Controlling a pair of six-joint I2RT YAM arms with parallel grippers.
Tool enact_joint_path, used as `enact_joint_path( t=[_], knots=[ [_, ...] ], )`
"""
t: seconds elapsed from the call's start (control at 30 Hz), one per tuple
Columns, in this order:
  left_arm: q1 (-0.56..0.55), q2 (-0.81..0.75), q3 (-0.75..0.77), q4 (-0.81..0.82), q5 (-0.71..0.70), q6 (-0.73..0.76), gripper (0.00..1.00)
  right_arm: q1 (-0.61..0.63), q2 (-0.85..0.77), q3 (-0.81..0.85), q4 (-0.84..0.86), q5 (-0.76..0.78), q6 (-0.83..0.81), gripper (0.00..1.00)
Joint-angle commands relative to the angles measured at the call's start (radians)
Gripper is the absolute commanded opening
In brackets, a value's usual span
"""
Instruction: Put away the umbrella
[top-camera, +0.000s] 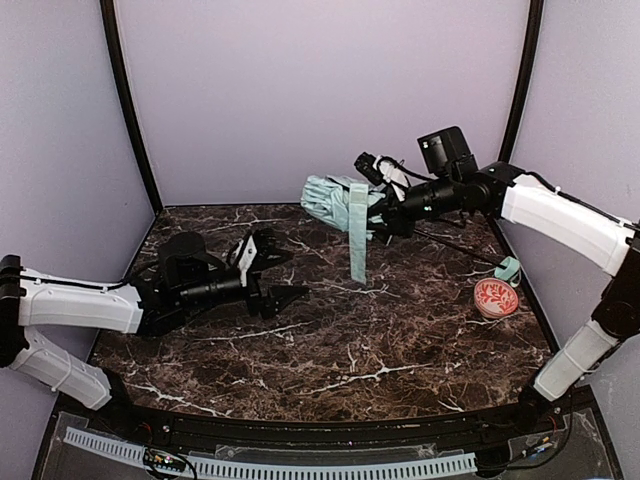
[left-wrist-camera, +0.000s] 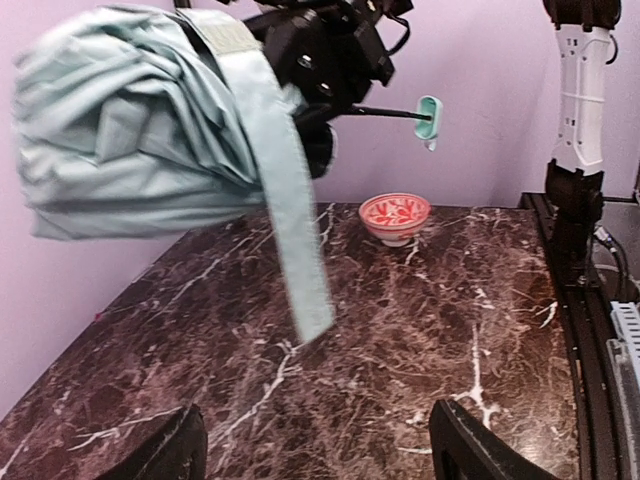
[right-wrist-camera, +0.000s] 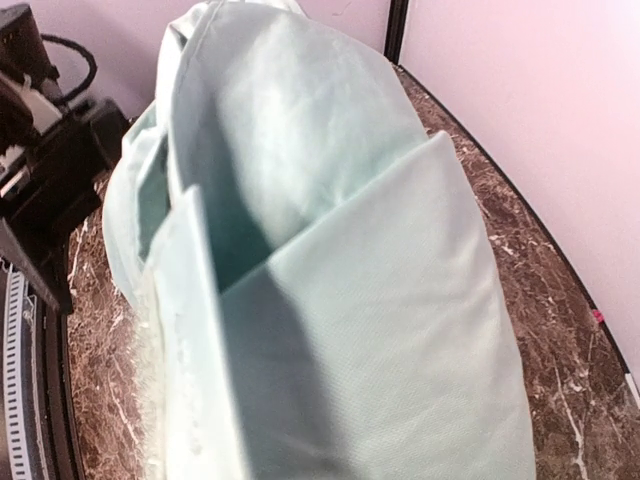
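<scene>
Marble, dark and white-veined, is the stage: the table (top-camera: 350, 350) runs wide under both arms, and the action is up at its far side. The umbrella (top-camera: 330, 200) is off the surface altogether, hanging in the air above the back of the table, its pale mint canopy bunched into a loose, fat bundle rather than a tight roll. The right gripper (top-camera: 388, 212) has it, jaws clamped where the canopy meets the thin black shaft; its wrist view is mostly mint fabric, so the fingers themselves are buried. Over on the left, the left gripper (top-camera: 293, 275) sits high above the marble with its jaws spread and nothing between them, nose pointed at the bundle but well apart from it. Now the closing strap (left-wrist-camera: 290, 210): it dangles straight down from the canopy, free end well above the table, fastened to nothing. At the right edge rests a red patterned bowl (top-camera: 496, 297), and near it the small mint handle (left-wrist-camera: 428, 118) pokes out at the end of the shaft, far from the canopy, so the shaft looks extended. My read: we are mid-tidy, fabric gathered but not secured. The next move calls for the free hand to reach in, catch that hanging strap and wind it round the bundle while the right holds steady; the limp band could slip.
</scene>
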Motion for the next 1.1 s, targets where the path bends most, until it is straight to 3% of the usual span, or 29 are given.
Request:
enact_joint_path(
  t=[0.0,0.17,0.37,0.53,0.6,0.67,0.73,0.87,1.07],
  knots=[
    [0.000,0.076,0.035,0.136,0.169,-0.080,0.80,0.007,-0.019,0.104,-0.056,0.066,0.018,0.00],
    [-0.002,0.198,0.076,0.308,0.170,-0.095,0.84,0.021,-0.029,0.156,-0.102,0.049,-0.017,0.00],
    [-0.002,0.371,0.232,0.341,0.187,-0.096,0.89,0.049,-0.044,0.200,-0.121,0.000,-0.028,0.00],
    [-0.007,0.446,0.269,0.391,0.316,-0.145,0.80,0.056,-0.048,0.228,-0.124,0.014,-0.021,0.00],
    [-0.013,0.456,0.254,0.430,0.345,-0.147,0.71,0.058,-0.047,0.236,-0.129,0.016,-0.018,0.00],
    [-0.017,0.468,0.262,0.414,0.330,-0.139,0.55,0.060,-0.050,0.235,-0.130,0.002,-0.015,0.00],
    [-0.018,0.481,0.289,0.369,0.328,-0.124,0.44,0.065,-0.056,0.229,-0.123,0.000,-0.013,0.00],
    [-0.021,0.486,0.294,0.380,0.329,-0.117,0.03,0.067,-0.062,0.218,-0.124,-0.009,-0.012,0.00],
    [-0.020,0.472,0.261,0.376,0.270,-0.076,0.00,0.066,-0.065,0.222,-0.129,-0.037,0.005,0.00]
  ],
)
